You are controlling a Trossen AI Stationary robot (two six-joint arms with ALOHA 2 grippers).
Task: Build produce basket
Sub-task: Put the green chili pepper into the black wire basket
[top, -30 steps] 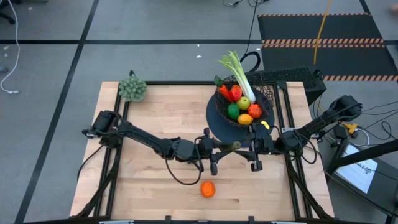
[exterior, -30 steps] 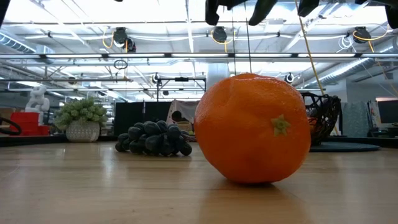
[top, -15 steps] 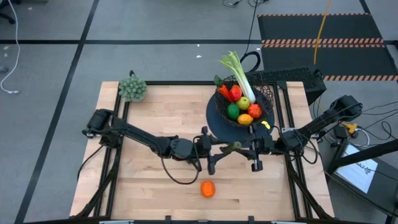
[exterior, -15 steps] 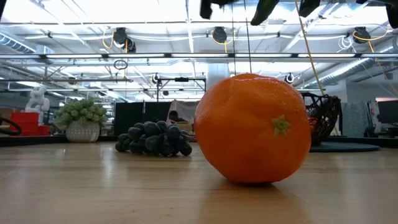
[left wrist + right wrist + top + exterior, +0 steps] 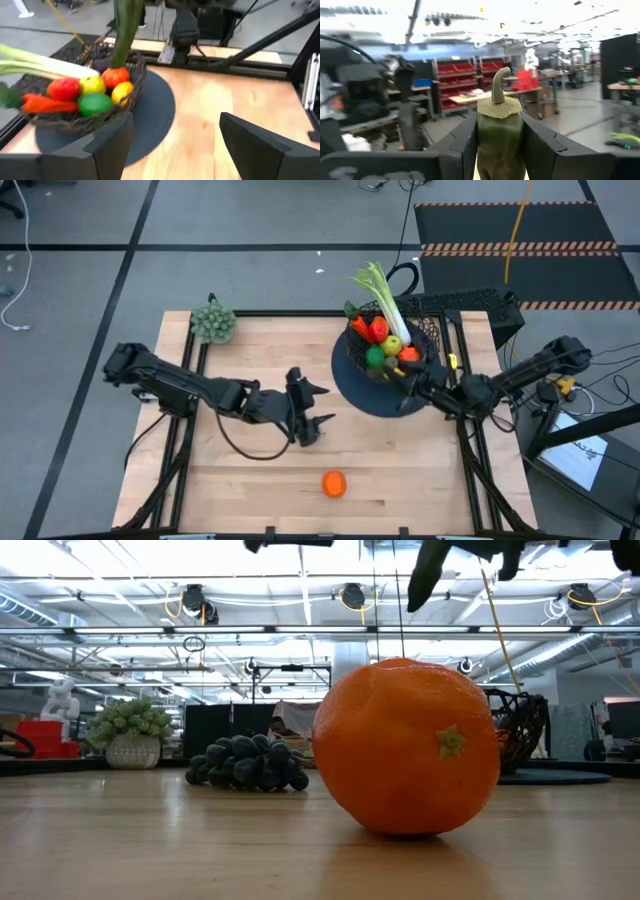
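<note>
Lighting: bright, even, from overhead ceiling strips (image 5: 300, 630), glaring white in low view. Shadows: soft, beneath orange (image 5: 405, 745) on desk (image 5: 150, 840). Focus: left wrist view motion-blurred; right wrist background smeared, overexposed; high view sharp.

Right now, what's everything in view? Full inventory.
light wooden table: 1
black wire-mesh basket: 1, far right, on a dark disc
white-green leek: 1, sticking out of the basket
red tomato, yellow-green apple, yellow lemon, green lime: 1 each, in the basket
round orange: 1, near front edge
dark grape bunch: 1, on the table
grey-green bushy clump: 1, far left corner
dark green stemmed vegetable: 1, in right hand
left hand: open, empty, mid-table
right hand: shut on vegetable, at the basket
</note>
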